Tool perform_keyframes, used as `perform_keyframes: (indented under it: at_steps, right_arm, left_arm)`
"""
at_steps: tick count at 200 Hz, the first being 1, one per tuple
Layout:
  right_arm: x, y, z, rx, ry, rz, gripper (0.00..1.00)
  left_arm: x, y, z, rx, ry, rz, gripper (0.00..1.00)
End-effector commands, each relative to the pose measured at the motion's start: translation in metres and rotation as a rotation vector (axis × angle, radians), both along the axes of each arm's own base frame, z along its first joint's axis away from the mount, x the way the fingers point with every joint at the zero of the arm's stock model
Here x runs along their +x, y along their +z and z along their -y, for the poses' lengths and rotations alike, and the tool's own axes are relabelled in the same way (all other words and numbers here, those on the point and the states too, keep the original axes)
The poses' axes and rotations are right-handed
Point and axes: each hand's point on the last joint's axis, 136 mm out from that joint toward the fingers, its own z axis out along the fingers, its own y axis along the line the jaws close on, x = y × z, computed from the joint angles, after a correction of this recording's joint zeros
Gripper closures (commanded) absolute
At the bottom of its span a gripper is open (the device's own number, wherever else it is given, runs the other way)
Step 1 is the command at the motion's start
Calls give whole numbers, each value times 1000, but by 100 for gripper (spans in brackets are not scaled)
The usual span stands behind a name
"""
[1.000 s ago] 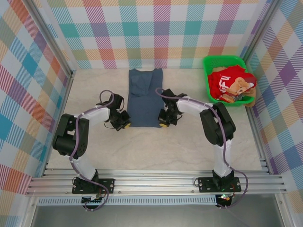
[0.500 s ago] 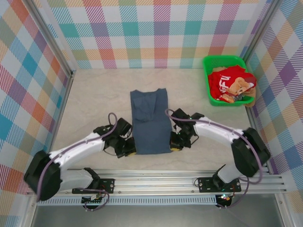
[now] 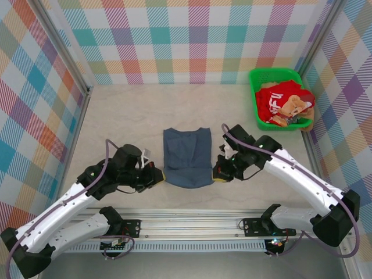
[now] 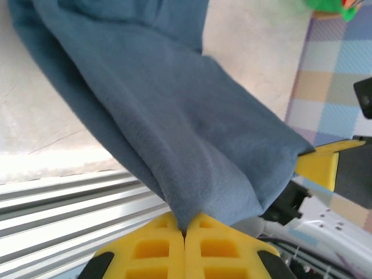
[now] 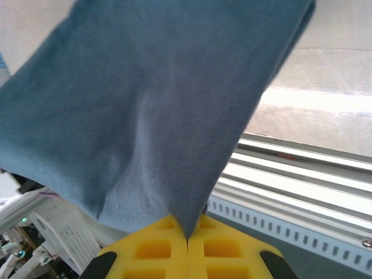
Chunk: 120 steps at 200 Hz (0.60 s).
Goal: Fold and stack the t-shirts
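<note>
Between your two end effectors hangs the slate-blue t-shirt (image 3: 187, 156). Its near hem is lifted off the desk (image 3: 116, 116), and its far part lies flat beyond them. Your left end effector (image 4: 185, 229) is pressed together on the hem's left corner. Your right end effector (image 5: 187, 232) pinches the right corner the same way, and in both wrist views the cloth runs straight into the closed grip.

The step in hand looks like folding the hem away from you, over the far part.
- Carry both corners forward level and at the same pace, or the fold line will skew.
- Hold the two end effectors at their present spacing. The hem already sags a little between them, and bringing them closer would bunch it.
- Let go only once the hem rests on the cloth beneath.

Just behind both end effectors runs the aluminium rail (image 3: 192, 218), so avoid drawing the hem back over it. Far ahead and to the right of your right end effector sits the green basket (image 3: 273, 72). It holds the red t-shirt (image 3: 278, 99) and one with orange-tan print (image 3: 297, 107), both waiting unfolded. The basket is well apart from the fold path, so I judge it no obstacle.
</note>
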Motion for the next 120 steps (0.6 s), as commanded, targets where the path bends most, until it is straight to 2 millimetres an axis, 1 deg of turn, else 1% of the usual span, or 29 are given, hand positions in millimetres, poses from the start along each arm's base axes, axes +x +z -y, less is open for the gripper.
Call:
perform_keyframes:
  at_steps: [1,9,22,36,63,77,102,120]
  right_arm:
    - [5,11,9,-47,-33,-22,100]
    - [12,12,10,-54,-47,-21,100]
    - [22,14,10,-52,-62,-19,100]
    - [38,17,8,-35,-84,-9,100]
    - [68,14,0,-20,-110,-26,100]
    - [81,11,-4,-26,-116,-40,100]
    - [101,5,-8,-41,-119,-56,100]
    - [115,0,-11,-41,-121,-62,100]
  left_arm:
    - [13,9,-2,15,90,-10,100]
    - [20,12,-1,19,108,-1,100]
    - [32,13,-3,49,161,2,100]
    - [47,16,0,53,189,7,100]
    - [67,3,-10,126,272,-66,100]
    - [80,0,-8,111,287,-80,100]
    - [95,-9,-14,144,322,-115,100]
    - [108,-11,-13,131,336,-115,100]
